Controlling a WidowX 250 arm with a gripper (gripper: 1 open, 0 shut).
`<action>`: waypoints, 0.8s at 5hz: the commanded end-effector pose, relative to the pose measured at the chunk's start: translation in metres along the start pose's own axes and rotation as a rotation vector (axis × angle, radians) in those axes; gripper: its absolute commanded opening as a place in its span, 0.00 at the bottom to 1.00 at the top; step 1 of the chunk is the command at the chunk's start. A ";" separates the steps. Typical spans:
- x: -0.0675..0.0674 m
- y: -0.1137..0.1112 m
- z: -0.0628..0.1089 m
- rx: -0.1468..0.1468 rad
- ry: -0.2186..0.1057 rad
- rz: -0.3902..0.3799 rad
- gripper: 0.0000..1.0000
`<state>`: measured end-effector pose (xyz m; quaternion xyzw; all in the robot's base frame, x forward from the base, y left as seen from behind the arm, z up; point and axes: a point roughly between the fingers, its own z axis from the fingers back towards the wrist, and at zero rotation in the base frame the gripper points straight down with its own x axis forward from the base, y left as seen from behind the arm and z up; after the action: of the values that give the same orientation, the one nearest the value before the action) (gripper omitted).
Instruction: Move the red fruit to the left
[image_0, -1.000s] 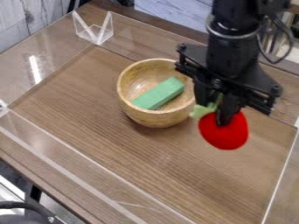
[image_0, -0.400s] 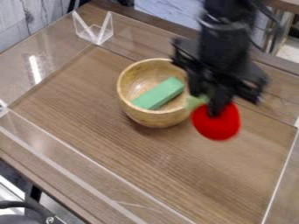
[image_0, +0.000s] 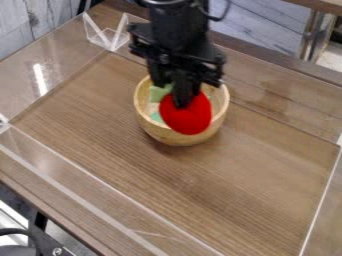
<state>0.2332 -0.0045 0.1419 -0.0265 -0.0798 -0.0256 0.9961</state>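
Note:
The red fruit (image_0: 186, 113) is a rounded bright red toy with a bit of green at its top. It hangs in the air over the wooden bowl (image_0: 154, 129), held from above. My gripper (image_0: 182, 98) points straight down and is shut on the fruit's upper part. The black arm rises behind it toward the top of the picture. Most of the bowl's inside is hidden behind the fruit and the gripper.
A brown wooden tabletop (image_0: 120, 190) is ringed by low clear plastic walls. A clear plastic stand (image_0: 104, 32) sits at the back left corner. A pale green edge (image_0: 155, 116) shows inside the bowl beside the fruit.
The gripper has carried the red fruit to the left, from beside the bowl's right rim to over the bowl. The bowl has stayed put.

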 end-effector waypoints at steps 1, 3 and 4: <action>0.014 0.011 0.019 0.016 -0.062 0.052 0.00; 0.031 0.033 0.050 0.035 -0.114 0.142 0.00; 0.034 0.044 0.056 0.044 -0.117 0.181 0.00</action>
<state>0.2541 0.0380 0.1858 -0.0172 -0.1094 0.0657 0.9917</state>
